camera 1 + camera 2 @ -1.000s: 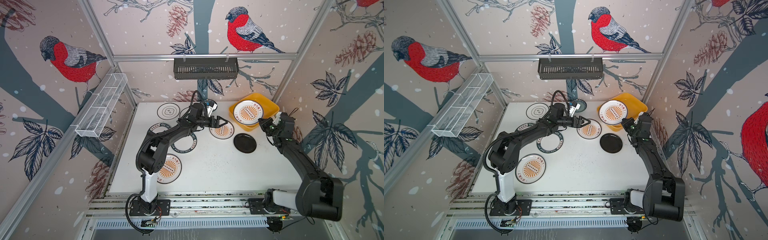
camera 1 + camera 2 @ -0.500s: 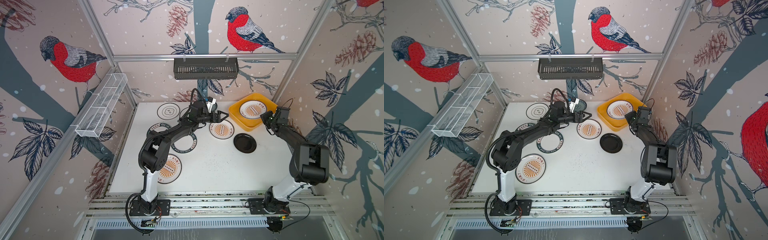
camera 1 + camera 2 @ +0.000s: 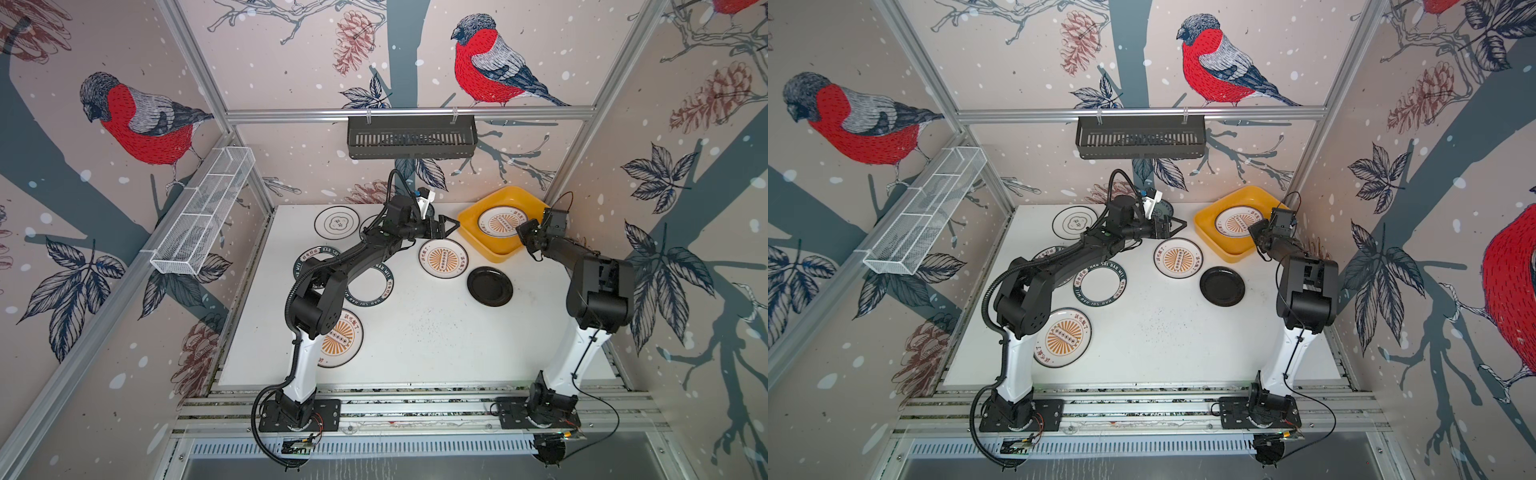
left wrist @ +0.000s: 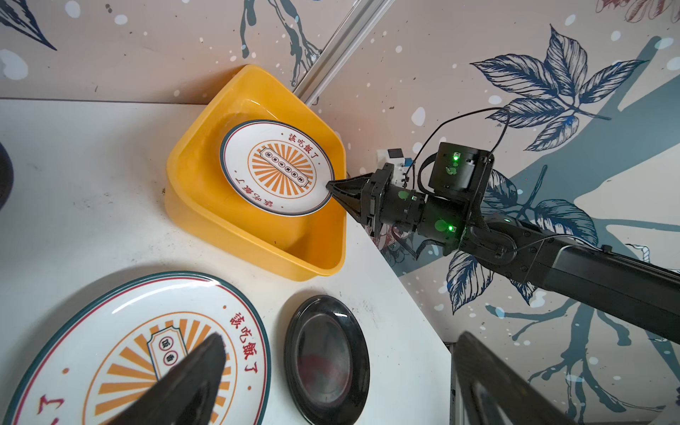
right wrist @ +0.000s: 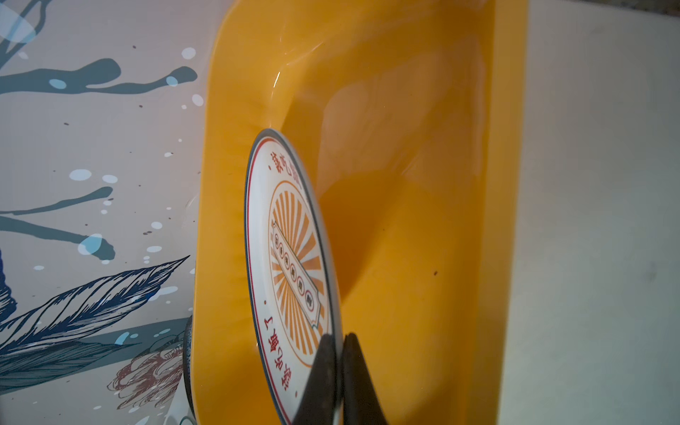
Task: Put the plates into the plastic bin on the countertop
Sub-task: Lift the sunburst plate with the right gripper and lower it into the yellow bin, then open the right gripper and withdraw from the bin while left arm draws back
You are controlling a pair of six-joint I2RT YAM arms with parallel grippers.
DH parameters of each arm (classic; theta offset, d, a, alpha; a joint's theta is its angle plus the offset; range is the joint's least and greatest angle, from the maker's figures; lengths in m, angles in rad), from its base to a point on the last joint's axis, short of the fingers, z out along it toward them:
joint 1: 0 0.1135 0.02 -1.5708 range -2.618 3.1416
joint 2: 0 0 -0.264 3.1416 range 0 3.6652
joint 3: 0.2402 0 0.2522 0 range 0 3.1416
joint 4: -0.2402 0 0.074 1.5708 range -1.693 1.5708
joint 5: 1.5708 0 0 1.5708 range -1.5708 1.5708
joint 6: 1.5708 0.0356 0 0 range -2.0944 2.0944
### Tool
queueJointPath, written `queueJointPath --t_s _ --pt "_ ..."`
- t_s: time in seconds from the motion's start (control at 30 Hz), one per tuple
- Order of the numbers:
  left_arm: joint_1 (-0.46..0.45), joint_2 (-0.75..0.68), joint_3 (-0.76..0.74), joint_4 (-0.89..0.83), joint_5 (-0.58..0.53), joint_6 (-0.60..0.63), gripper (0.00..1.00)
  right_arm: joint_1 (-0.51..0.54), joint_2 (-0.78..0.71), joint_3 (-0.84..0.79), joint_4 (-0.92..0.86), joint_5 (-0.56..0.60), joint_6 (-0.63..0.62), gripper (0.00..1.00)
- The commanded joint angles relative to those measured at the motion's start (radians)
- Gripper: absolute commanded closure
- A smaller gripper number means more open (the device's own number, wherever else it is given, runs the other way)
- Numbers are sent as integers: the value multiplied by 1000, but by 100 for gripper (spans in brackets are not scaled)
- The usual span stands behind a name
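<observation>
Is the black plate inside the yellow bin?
No, the black plate lies on the table, outside the bin.

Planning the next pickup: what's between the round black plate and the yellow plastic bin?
Only bare white countertop, shown in the left wrist view.

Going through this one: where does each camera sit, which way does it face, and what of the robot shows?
Top views: overhead on the arms' base side, looking down on the whole countertop; both arms show in full, left gripper open.
Left wrist: on the left arm, facing the plastic bin; its own fingers and the right gripper show.
Right wrist: on the right arm, looking along its shut fingers into the bin.
Shared: both wrist views show the sunburst plate that the right gripper pinches by the rim.
</observation>
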Motion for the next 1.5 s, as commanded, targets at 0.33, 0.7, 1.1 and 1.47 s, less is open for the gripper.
queueJointPath --t_s 0.33,0.7,1.1,1.47 --pt "-2 -21 -9 -38 -31 41 3 13 125 144 -107 50 -30 94" --pt "1 -77 -71 -44 -76 55 3 12 202 255 -211 106 -28 83" --pt "35 -149 -180 3 -116 30 3 15 192 304 -253 157 -71 44" --pt "98 -267 -327 31 -164 17 3 36 176 356 -227 211 -170 23"
